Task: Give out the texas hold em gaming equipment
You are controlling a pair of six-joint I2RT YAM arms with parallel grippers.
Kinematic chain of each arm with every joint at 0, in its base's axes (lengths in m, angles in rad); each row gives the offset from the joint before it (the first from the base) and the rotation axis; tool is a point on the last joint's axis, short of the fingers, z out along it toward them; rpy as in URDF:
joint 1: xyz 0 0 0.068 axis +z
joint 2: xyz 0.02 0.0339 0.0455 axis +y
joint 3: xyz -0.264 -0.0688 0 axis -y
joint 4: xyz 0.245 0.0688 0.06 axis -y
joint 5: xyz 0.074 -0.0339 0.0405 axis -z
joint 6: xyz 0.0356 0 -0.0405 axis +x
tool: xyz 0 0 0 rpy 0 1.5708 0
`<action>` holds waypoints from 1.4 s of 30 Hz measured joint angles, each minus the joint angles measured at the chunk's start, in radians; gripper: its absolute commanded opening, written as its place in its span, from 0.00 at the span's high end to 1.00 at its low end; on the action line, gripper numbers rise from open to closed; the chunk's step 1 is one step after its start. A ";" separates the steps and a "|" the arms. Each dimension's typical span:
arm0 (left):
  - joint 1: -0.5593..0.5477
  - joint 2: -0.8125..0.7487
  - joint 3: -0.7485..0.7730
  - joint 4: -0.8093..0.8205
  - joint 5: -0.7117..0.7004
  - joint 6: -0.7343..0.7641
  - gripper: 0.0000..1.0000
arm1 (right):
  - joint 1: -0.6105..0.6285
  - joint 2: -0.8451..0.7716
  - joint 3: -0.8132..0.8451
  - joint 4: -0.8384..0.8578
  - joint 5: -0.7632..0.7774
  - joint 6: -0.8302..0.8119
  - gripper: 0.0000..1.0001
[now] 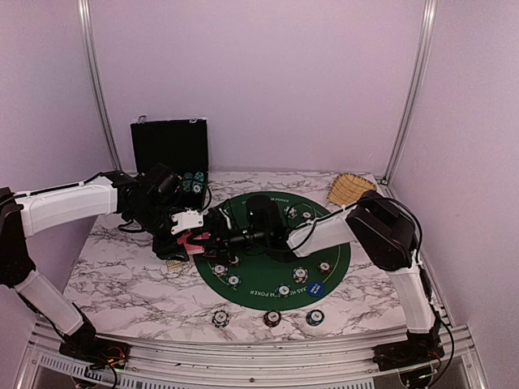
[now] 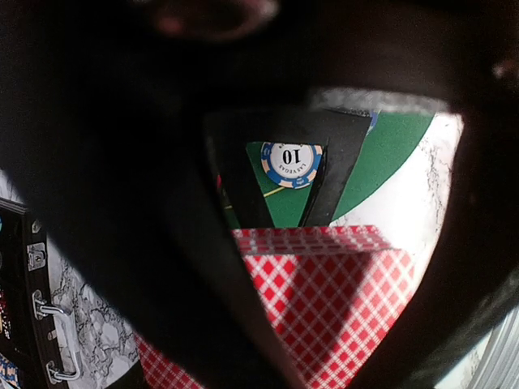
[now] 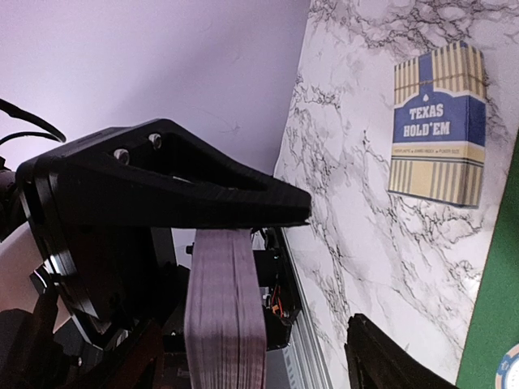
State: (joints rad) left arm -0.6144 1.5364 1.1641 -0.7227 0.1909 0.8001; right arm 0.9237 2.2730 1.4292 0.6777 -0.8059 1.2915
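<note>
Chips [image 1: 300, 273] dot the mat [image 1: 336, 255] and the table [image 1: 122, 284]'s near edge. Left gripper [image 1: 195, 238] clamps the undealt deck [image 2: 340, 292]; right gripper [image 1: 233, 237]'s jaws stand apart.

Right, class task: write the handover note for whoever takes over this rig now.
Left gripper: shut on the red-backed card deck, at the left edge of the green mat.
Right gripper: open, fingers beside the deck, not gripping it.
Done: chips ringed around the mat, blue button on it, three chips on the marble at the near edge.
Left: cards undealt; more chips sit in the black case. Card box lies on the marble.
</note>
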 measured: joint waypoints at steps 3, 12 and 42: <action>0.000 0.000 0.000 -0.001 0.002 0.000 0.57 | 0.002 0.026 0.032 0.008 -0.001 0.016 0.25; 0.000 0.000 0.000 -0.001 0.003 0.000 0.58 | 0.011 0.084 0.097 0.025 -0.003 0.048 0.28; 0.000 0.000 0.000 -0.016 -0.001 0.000 0.59 | -0.006 0.063 0.051 0.046 0.026 0.045 0.49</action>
State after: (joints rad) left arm -0.6144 1.5364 1.1641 -0.7383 0.1902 0.8005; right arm 0.9173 2.3356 1.4799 0.7238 -0.7803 1.3365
